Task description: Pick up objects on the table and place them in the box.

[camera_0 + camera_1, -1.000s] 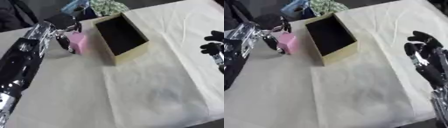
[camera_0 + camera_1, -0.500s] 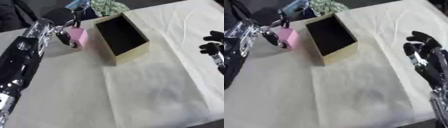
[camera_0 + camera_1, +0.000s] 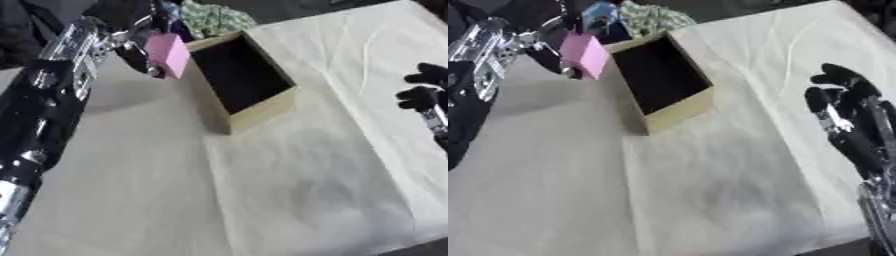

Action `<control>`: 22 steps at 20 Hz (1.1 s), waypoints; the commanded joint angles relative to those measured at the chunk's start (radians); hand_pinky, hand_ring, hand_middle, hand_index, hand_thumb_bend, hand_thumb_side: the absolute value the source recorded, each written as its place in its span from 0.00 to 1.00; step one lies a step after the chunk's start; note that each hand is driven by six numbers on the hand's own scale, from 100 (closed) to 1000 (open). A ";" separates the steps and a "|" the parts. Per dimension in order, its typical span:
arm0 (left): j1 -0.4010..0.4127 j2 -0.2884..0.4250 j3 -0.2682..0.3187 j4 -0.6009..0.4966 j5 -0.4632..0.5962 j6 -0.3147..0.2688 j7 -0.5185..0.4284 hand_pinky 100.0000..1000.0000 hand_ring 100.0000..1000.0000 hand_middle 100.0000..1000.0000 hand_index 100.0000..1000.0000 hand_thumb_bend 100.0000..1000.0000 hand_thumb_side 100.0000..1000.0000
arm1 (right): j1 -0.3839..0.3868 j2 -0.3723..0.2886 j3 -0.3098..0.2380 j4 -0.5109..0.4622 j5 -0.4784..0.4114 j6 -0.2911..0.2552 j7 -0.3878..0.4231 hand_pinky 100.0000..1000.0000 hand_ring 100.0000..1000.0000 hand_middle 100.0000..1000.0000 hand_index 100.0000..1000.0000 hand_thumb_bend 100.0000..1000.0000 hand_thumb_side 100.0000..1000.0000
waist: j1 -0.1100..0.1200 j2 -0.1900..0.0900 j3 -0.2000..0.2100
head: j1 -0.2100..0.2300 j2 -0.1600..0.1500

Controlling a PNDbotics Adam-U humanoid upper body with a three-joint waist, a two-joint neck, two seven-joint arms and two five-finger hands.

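The left hand (image 3: 131,42) holds the pink block (image 3: 168,54) pinched in its fingers, lifted just left of the open box (image 3: 241,82). The box looks empty, so nothing seems placed yet. The right hand (image 3: 846,107) idles with fingers spread, over the bench (image 3: 289,190).

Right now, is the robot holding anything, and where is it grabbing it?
Yes. The left hand holds the pink block, its fingers on the block's left side, just left of the box. The right hand holds nothing.
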 commanded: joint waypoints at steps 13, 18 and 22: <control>-0.033 -0.131 -0.058 -0.007 -0.030 -0.064 -0.041 0.69 0.48 0.41 0.54 0.79 0.13 | -0.047 0.009 0.032 -0.010 -0.018 -0.003 0.039 0.62 0.63 0.68 0.84 0.42 0.59 | 0.002 -0.016 -0.051 | 0.009 -0.018; -0.023 -0.154 -0.054 0.018 -0.082 -0.056 -0.024 0.70 0.50 0.42 0.56 0.80 0.13 | -0.056 0.013 0.036 -0.010 -0.021 -0.002 0.045 0.62 0.63 0.68 0.84 0.42 0.59 | 0.005 -0.009 -0.070 | 0.011 -0.027; -0.018 -0.165 -0.053 0.040 -0.113 -0.061 -0.024 0.74 0.59 0.52 0.65 0.85 0.15 | -0.060 0.013 0.037 -0.010 -0.020 -0.002 0.047 0.62 0.63 0.68 0.84 0.43 0.59 | 0.006 -0.004 -0.080 | 0.013 -0.032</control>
